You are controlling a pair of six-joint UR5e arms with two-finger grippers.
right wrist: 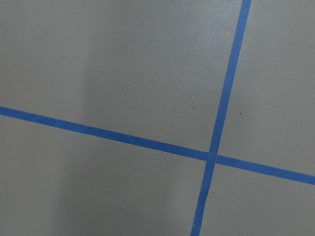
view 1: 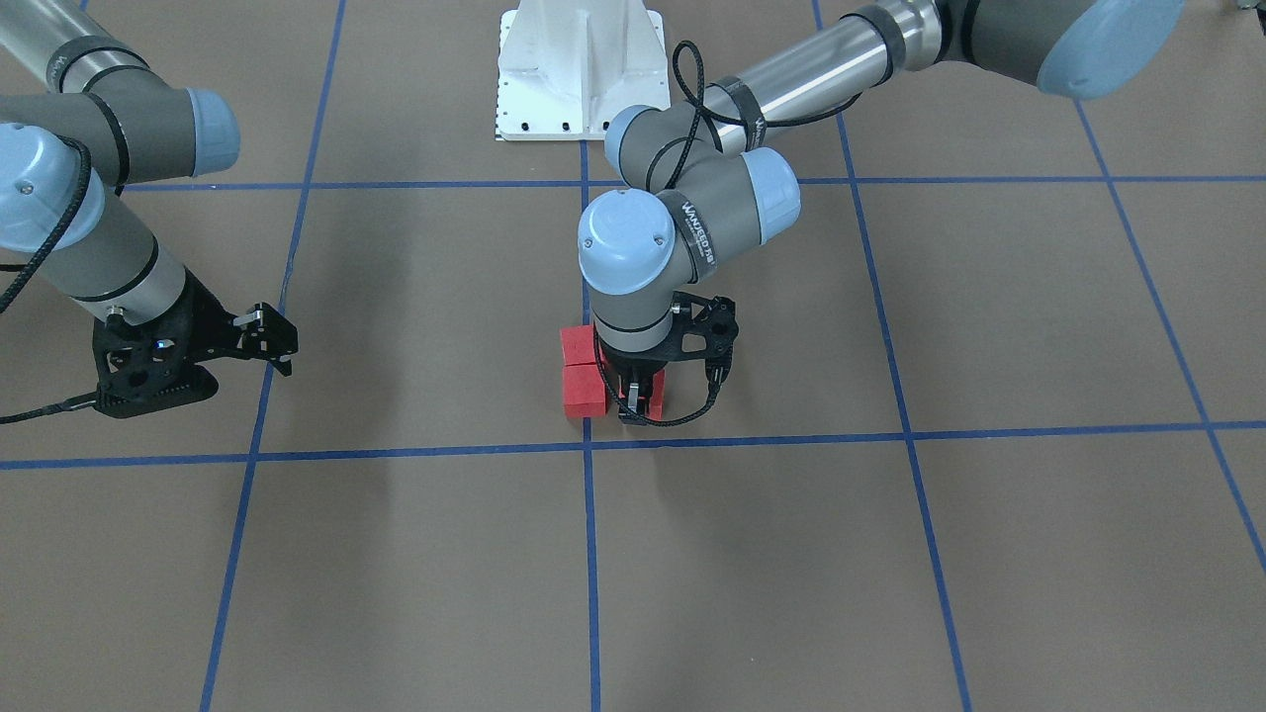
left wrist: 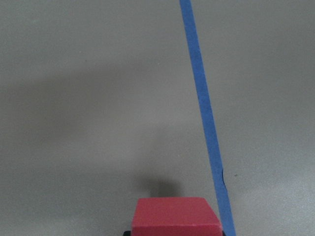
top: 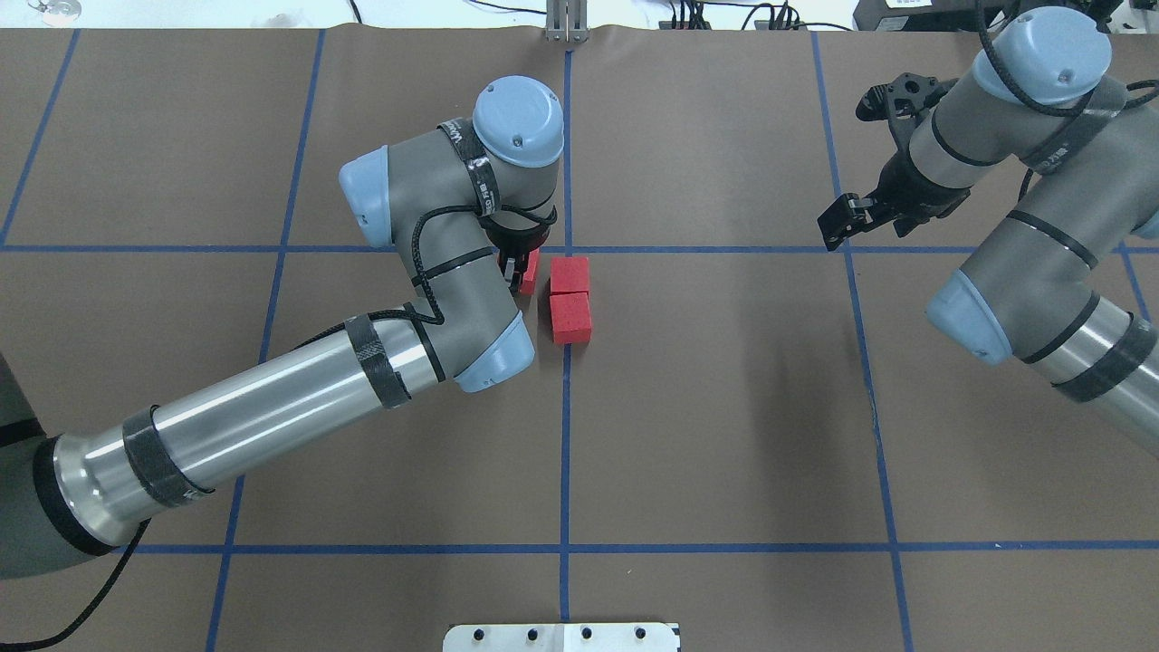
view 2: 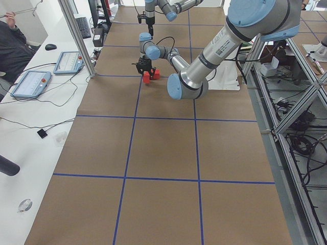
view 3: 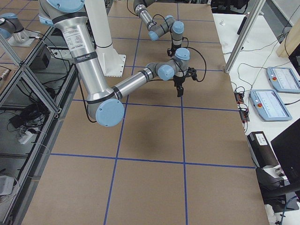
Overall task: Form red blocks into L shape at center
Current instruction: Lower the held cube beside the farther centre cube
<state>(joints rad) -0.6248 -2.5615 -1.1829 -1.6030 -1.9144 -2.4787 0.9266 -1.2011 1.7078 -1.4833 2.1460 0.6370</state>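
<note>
Two red blocks [top: 570, 274] [top: 571, 318] lie touching in a line along the blue tape, just on the robot's side of the center crossing [top: 568, 249]. They also show in the front view [view 1: 584, 391] [view 1: 577, 344]. My left gripper [top: 519, 272] is shut on the third red block [top: 531, 271], low at the surface, beside the block nearest the crossing with a small gap. The left wrist view shows that block [left wrist: 174, 216] at its bottom edge, next to a tape line. My right gripper [top: 838, 225] is open and empty, far off to the right above a grid line.
The white robot base plate [view 1: 579, 69] stands behind the blocks. My left forearm [top: 272, 417] crosses the left half of the table. A side bench with tablets [view 2: 30, 81] and a seated person [view 2: 10, 41] lies beyond the far table edge.
</note>
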